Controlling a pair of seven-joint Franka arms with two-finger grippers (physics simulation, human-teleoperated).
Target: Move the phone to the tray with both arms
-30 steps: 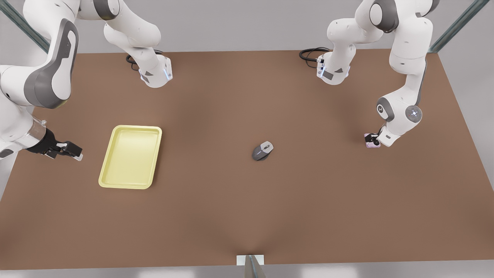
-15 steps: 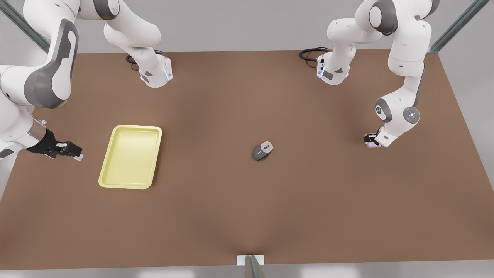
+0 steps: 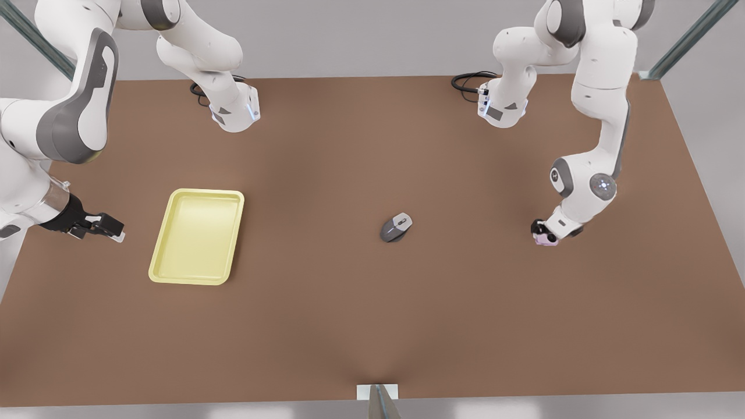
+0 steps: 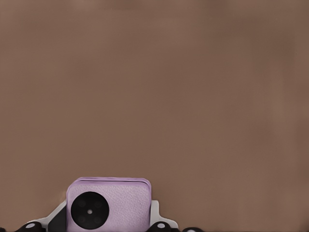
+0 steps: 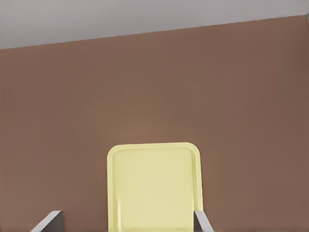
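Above brown desk (image 3: 349, 314), left gripper (image 3: 544, 234) clamped the squarish pink-lilac phone (image 3: 547, 239), black lens (image 4: 89, 211) facing its wrist camera; right gripper (image 3: 107, 227), spread empty, faced yellow tray (image 3: 198, 235)

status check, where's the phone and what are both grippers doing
Left gripper shut on phone. Right gripper open, waiting by tray. Mouse between phone and tray.

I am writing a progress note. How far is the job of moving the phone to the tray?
Done: the left gripper is shut on the phone, at the front view's right. In hand: carrying it across the table. Left: it must pass the grey mouse and reach the tray, which holds nothing yet. The right gripper waits open beside the tray.
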